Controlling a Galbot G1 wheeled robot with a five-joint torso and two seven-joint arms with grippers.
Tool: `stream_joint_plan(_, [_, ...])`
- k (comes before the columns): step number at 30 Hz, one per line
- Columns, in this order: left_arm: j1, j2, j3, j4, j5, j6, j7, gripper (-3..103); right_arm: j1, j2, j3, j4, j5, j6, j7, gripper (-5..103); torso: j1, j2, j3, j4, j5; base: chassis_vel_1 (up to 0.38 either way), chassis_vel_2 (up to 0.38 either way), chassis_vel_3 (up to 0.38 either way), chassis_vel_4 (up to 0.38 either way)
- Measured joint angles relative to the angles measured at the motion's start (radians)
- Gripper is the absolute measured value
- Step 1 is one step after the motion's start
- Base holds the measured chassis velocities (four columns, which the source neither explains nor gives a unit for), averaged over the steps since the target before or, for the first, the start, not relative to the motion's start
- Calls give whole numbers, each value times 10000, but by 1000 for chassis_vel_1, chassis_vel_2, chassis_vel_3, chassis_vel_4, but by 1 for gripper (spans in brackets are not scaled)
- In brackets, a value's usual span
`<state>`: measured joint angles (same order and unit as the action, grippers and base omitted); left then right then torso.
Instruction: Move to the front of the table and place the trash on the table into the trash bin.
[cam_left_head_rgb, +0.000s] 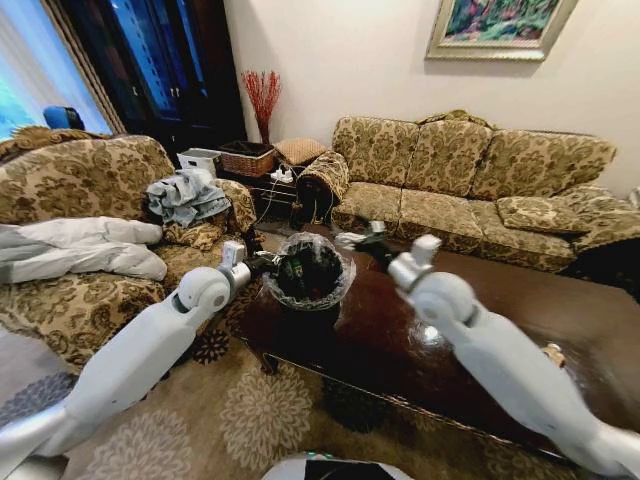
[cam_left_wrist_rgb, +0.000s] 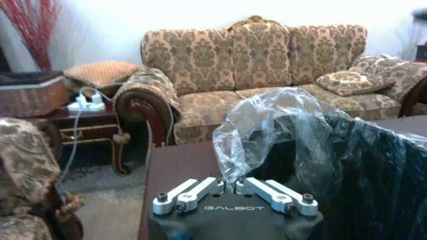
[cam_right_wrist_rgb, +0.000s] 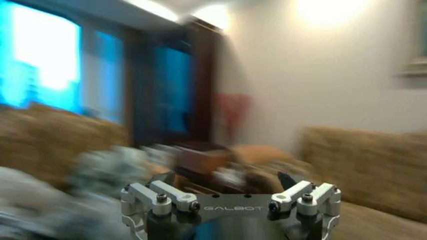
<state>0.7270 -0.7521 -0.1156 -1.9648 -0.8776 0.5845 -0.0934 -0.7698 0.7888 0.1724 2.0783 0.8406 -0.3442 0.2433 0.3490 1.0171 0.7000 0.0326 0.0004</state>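
The trash bin (cam_left_head_rgb: 308, 272), black with a crinkled clear liner (cam_left_wrist_rgb: 267, 120), stands on the near left corner of the dark table (cam_left_head_rgb: 500, 310). My left gripper (cam_left_head_rgb: 268, 263) is at the bin's left rim. In the left wrist view its links are folded together, and the gripper (cam_left_wrist_rgb: 230, 179) is shut where the liner and the bin wall (cam_left_wrist_rgb: 373, 170) meet. My right gripper (cam_left_head_rgb: 352, 240) hovers over the table just right of the bin; in the right wrist view it (cam_right_wrist_rgb: 225, 177) is open with nothing in it. A small tan piece of trash (cam_left_head_rgb: 553, 353) lies near the table's right side.
A patterned sofa (cam_left_head_rgb: 470, 170) runs behind the table. Another sofa (cam_left_head_rgb: 70, 230) with white and grey clothes stands to the left. A side table with a basket (cam_left_head_rgb: 247, 158) fills the corner between them. A patterned rug (cam_left_head_rgb: 270, 410) covers the floor in front.
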Motion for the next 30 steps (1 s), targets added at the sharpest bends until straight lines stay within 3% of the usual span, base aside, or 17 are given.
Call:
stream_joint_plan(1, [0, 0, 0, 0, 0, 0, 0, 3, 0, 0, 0, 0, 0, 0, 0, 100, 0, 0, 0, 0, 0, 0, 0, 0, 0])
stream_joint_plan(3, [83, -26, -64, -118, 156, -22, -32, 3, -1056, 78, 1331, -570, -710, -293, 397, 100, 1, -1, 1, 0, 0, 0, 0, 0, 0])
stream_joint_plan(5, [101, -28, -72, -155, 170, -23, -49, 3, -1334, 128, 1734, -751, -970, -334, 412, 100, 2, -1, 2, -1, 1, 0, 0, 0, 0])
stream_joint_plan(6, [146, -35, -89, -240, 180, -23, -108, 3, -1910, 233, 2602, -1088, -1535, -364, 346, 100, 3, -1, 2, -3, 0, 0, 0, 0, 0])
stream_joint_plan(11, [292, -60, -128, -404, 198, 20, -209, 3, -3254, 368, 4016, -1234, -1821, -567, 115, 100, 1, 0, 0, -3, -3, 0, 0, 0, 0])
stream_joint_plan(17, [378, -44, -155, -549, 248, 156, -266, 3, -3925, 594, 4348, -1462, -2088, -428, -202, 100, 1, -1, 1, -1, 0, 0, 0, 0, 0])
stream_joint_plan(30, [585, 36, -341, -733, 245, 179, -331, 3, -4007, 1021, 3910, -1279, -2429, -447, -166, 100, 1, -1, 1, 1, -6, -30, -92, -28, 27])
